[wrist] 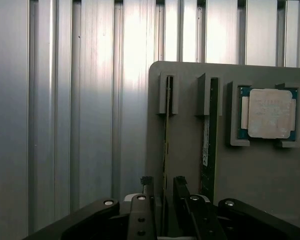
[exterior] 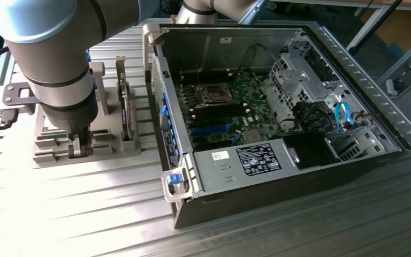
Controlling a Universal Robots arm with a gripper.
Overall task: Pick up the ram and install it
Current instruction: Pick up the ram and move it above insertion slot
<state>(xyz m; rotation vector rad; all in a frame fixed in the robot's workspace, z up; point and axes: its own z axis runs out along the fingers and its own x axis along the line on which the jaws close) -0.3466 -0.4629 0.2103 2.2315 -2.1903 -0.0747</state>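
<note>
The ram [wrist: 166, 140] is a thin green stick standing on edge in a slot of the grey holder [wrist: 185, 165]. My gripper [wrist: 163, 184] is open, with one dark finger on each side of the stick's middle and a small gap to each. A second stick [wrist: 206, 145] with a white label stands in the neighbouring slot. In the exterior view my gripper [exterior: 79, 149] is lowered onto the holder [exterior: 113, 145] at the exterior view's left, and the arm covers only the middle of the sticks there.
A square silver processor [wrist: 270, 112] lies in a pocket of the holder. A dark card [exterior: 124, 107] stands upright on it. The open computer case [exterior: 263, 160], with its motherboard [exterior: 220, 115], lies on the ribbed metal table [exterior: 70, 203] at the exterior view's right.
</note>
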